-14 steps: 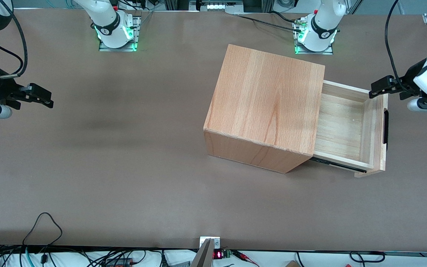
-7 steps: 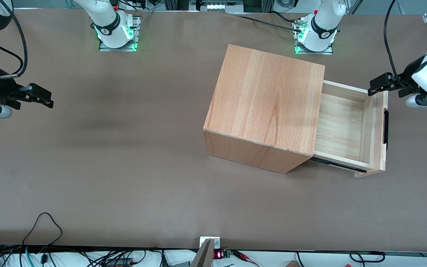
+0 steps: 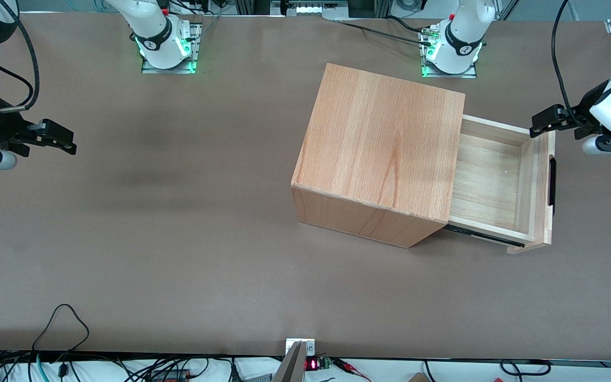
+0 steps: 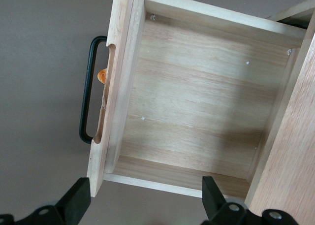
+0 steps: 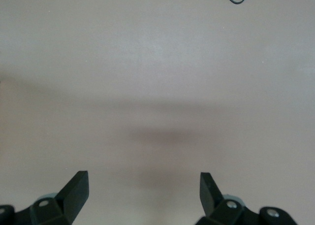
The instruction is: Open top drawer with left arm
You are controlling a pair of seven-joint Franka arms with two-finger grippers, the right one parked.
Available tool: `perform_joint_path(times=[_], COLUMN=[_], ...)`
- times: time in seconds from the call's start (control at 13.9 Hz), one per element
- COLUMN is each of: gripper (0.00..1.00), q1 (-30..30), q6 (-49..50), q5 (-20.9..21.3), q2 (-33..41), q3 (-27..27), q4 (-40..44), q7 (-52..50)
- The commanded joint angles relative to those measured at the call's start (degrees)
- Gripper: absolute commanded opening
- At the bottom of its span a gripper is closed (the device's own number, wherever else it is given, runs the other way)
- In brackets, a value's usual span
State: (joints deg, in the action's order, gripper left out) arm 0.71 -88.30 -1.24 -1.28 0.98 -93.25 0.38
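The top drawer (image 3: 488, 180) stands pulled out of the wooden box casing (image 3: 380, 148), with its pale plank inside showing and its black bar handle (image 3: 551, 180) on the front panel. My left arm's gripper (image 3: 541, 123) hovers over the front panel's corner farthest from the front camera. It is open and empty, and touches nothing. The left wrist view looks down into the drawer (image 4: 197, 97), with the handle (image 4: 86, 94) clear of my gripper (image 4: 145, 205). The fingers (image 4: 76, 198) are spread wide, one beside the front panel's end and one over the drawer's side wall.
The casing (image 4: 290, 161) stands near the working arm's end of the brown table (image 3: 178, 239). The two arm bases (image 3: 454, 48) stand at the table edge farthest from the front camera. Cables (image 3: 61, 318) lie at the nearest edge. A small orange part (image 4: 101, 77) shows by the handle.
My gripper has shifted slightly away from the front camera near the drawer's corner and has barely moved since. The drawer stays pulled out as before.
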Motion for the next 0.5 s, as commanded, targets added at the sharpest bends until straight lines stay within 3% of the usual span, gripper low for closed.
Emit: perform_joint_path(times=[0.0,0.43], gripper=[1.0,1.0], q1=[0.08,0.17], q6=[-1.17,-1.17], q5=[1.59,1.59], q2=[1.55,1.81], q3=[0.34,0.34], q4=[-1.67,-1.94], q7=[-0.73,-0.73])
